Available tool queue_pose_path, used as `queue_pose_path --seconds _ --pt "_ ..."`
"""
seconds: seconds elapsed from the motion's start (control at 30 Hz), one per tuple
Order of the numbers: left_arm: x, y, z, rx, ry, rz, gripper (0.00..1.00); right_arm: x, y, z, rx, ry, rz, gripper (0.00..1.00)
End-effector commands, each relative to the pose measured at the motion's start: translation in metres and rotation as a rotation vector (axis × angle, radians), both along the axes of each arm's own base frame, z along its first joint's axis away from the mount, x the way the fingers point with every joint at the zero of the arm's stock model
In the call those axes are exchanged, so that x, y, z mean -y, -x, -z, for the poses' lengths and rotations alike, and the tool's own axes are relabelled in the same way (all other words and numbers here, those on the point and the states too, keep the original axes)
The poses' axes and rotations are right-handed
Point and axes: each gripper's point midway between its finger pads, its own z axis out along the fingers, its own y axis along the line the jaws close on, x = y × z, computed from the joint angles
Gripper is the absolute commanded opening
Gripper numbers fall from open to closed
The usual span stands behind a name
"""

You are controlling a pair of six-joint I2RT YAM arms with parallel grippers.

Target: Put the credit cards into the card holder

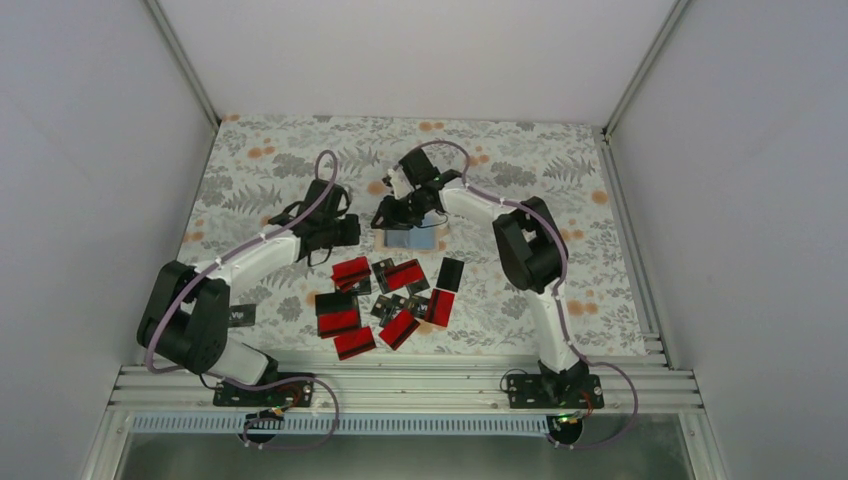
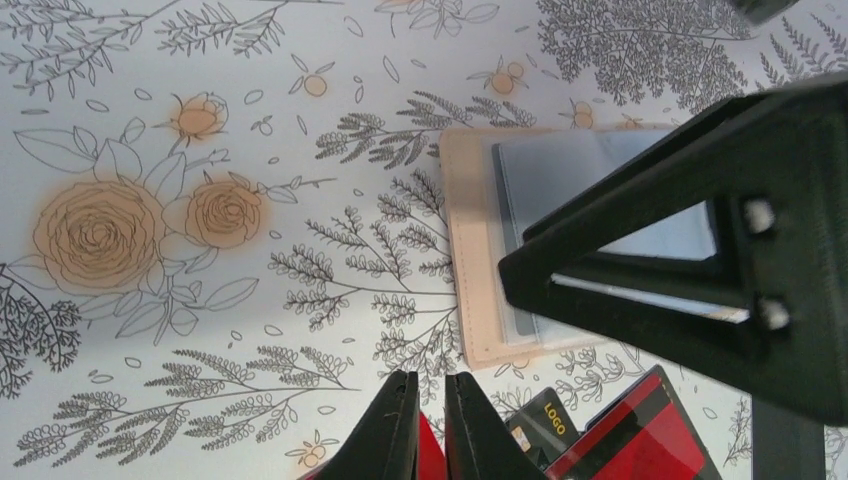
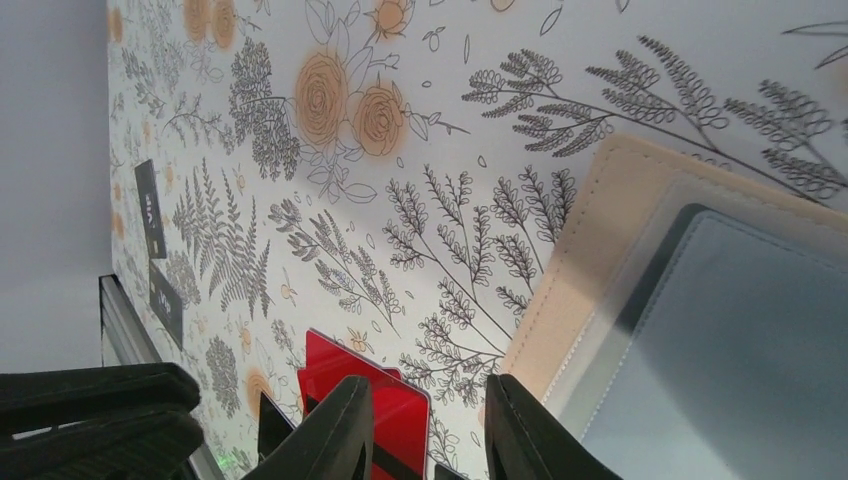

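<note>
I'm holding my left jaws pressed almost together and my right jaws partly spread over the open card holder (image 2: 470, 250).
My left jaws are hanging well above the counter, beyond the scattered credit cards (image 1: 390, 295); I can't tell if they're pinching one. My right jaws are gripping nothing at the holder's edge. Likely risk: a nudge sliding the holder or flipping it shut. The top view is showing the whole scatter; the wrist views are catching only some of the red and black cards.
</note>
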Motion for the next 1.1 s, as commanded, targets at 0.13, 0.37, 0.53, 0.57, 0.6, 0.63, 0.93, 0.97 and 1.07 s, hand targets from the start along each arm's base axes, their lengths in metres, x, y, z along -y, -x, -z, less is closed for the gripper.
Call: queue_pose_path --seconds 0.13,0.37,0.53,0.57,0.6,0.63,0.93,0.97,1.07 --pt "0.006 0.008 -0.002 0.011 0.043 0.02 0.1 0.028 -0.003 -0.029 0.126 0.068 0.031 0.31" --pt "0.019 0.011 -0.001 0.007 0.043 0.048 0.1 0.072 -0.014 -0.01 0.172 0.221 0.132 0.31" --pt "0.023 0.011 0.005 -0.006 0.037 0.054 0.1 0.074 -0.012 0.01 0.14 0.238 0.134 0.26" --pt "0.023 0.011 0.006 -0.01 0.035 0.054 0.1 0.073 -0.012 0.014 0.135 0.238 0.132 0.25" --pt "0.024 0.011 0.007 -0.012 0.033 0.055 0.1 0.072 -0.013 0.017 0.129 0.239 0.132 0.25" --pt "0.024 0.011 0.007 -0.014 0.031 0.057 0.1 0.071 -0.013 0.02 0.127 0.238 0.128 0.23" --pt "0.023 0.01 0.013 -0.026 0.013 0.054 0.1 0.049 -0.012 0.036 0.076 0.176 0.075 0.1" --pt "0.023 0.01 0.013 -0.027 0.012 0.053 0.1 0.048 -0.013 0.036 0.075 0.171 0.072 0.1" --pt "0.021 0.011 0.015 -0.029 0.003 0.045 0.1 0.044 -0.013 0.038 0.065 0.158 0.065 0.1"
